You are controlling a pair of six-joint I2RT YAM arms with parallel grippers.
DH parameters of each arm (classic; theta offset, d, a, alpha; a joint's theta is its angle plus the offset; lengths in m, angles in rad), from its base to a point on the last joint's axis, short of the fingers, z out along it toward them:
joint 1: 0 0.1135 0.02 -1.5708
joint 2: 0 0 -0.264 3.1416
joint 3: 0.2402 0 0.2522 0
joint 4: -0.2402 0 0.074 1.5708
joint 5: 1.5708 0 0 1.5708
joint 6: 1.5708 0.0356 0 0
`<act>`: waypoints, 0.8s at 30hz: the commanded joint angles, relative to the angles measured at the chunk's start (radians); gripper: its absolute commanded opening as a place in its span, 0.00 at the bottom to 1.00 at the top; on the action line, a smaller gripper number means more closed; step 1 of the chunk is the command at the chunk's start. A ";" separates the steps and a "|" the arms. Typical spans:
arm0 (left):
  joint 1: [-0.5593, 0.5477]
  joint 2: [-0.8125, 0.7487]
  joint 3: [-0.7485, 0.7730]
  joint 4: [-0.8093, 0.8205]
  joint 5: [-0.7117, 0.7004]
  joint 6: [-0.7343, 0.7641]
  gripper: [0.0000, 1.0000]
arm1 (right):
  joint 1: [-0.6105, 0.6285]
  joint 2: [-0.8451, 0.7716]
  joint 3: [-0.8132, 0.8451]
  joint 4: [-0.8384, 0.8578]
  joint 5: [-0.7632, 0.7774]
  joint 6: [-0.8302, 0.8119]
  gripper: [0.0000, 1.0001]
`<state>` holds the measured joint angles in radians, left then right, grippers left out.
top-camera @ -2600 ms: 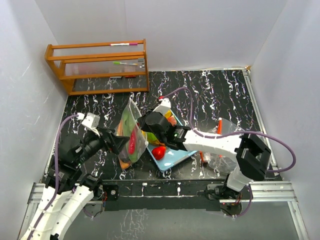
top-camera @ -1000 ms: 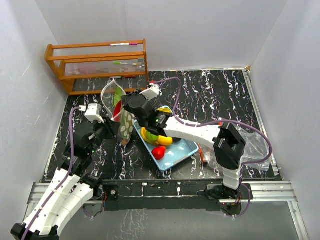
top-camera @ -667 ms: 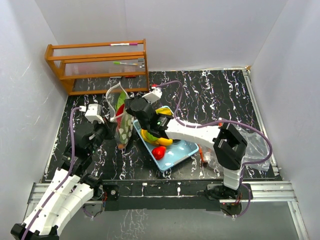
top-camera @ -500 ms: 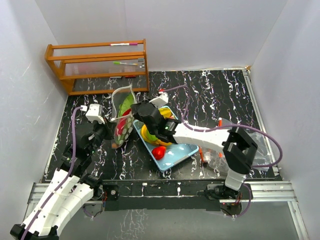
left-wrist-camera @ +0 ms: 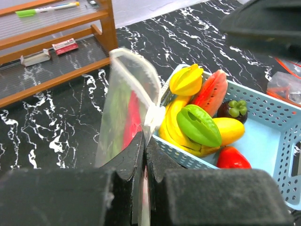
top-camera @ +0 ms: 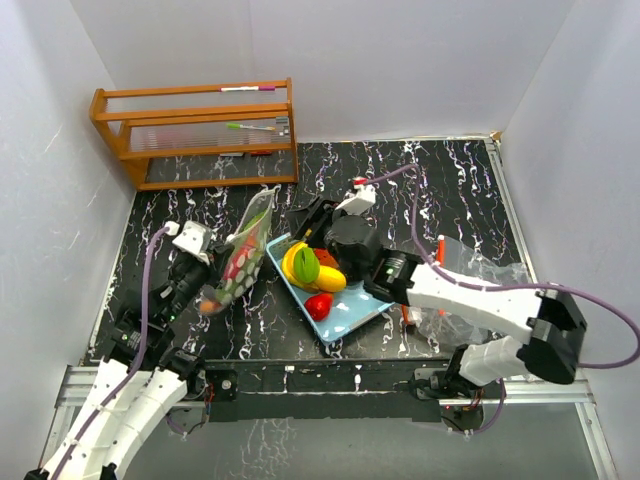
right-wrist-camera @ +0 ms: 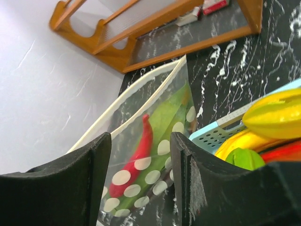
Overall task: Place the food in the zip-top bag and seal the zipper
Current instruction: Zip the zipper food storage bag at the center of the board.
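Clear plastic dotted with white, the zip-top bag [top-camera: 240, 255] leans at the 9 o'clock side of the light-blue basket [top-camera: 355, 310]. Its mouth points toward 1 o'clock and its zipper strips are parted. Inside it show a red chilli [left-wrist-camera: 133, 120] and a green vegetable [right-wrist-camera: 164, 122].

The left arm reaches up from the 7 o'clock corner with its elbow bent. The left gripper [left-wrist-camera: 143, 157] has its jaws pressed together on the rim of the bag's mouth.

The right arm sweeps from its base at 5 o'clock across the basket toward 11 o'clock. The right gripper [right-wrist-camera: 139, 174] hangs near the bag's mouth, fingers spread and nothing between them.

In the basket lie bananas [left-wrist-camera: 171, 125], a green fruit [left-wrist-camera: 198, 125], a watermelon slice [left-wrist-camera: 212, 92], a yellow starfruit [left-wrist-camera: 186, 80] and a red fruit [left-wrist-camera: 230, 157] — all but the red fruit heaped at its 10 o'clock end.
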<state>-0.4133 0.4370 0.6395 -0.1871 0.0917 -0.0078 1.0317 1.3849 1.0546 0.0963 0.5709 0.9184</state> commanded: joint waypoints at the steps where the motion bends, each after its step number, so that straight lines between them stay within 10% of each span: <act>1: -0.001 0.001 0.022 0.018 0.090 0.042 0.00 | -0.002 -0.141 -0.013 0.074 -0.155 -0.440 0.54; 8: 0.000 0.061 0.156 -0.046 0.106 0.098 0.00 | -0.011 -0.242 0.058 -0.094 -0.441 -0.871 0.56; 16: -0.001 0.028 0.065 -0.016 0.209 0.069 0.00 | -0.027 -0.186 0.107 -0.270 -0.263 -0.515 0.56; 24: -0.001 0.031 0.141 -0.190 0.293 0.093 0.00 | -0.027 -0.122 0.086 -0.130 -0.798 -0.990 0.54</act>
<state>-0.4133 0.4763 0.6922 -0.3195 0.3096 0.0685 1.0004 1.2552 1.1145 -0.1215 0.0296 0.1974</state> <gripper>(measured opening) 0.008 0.535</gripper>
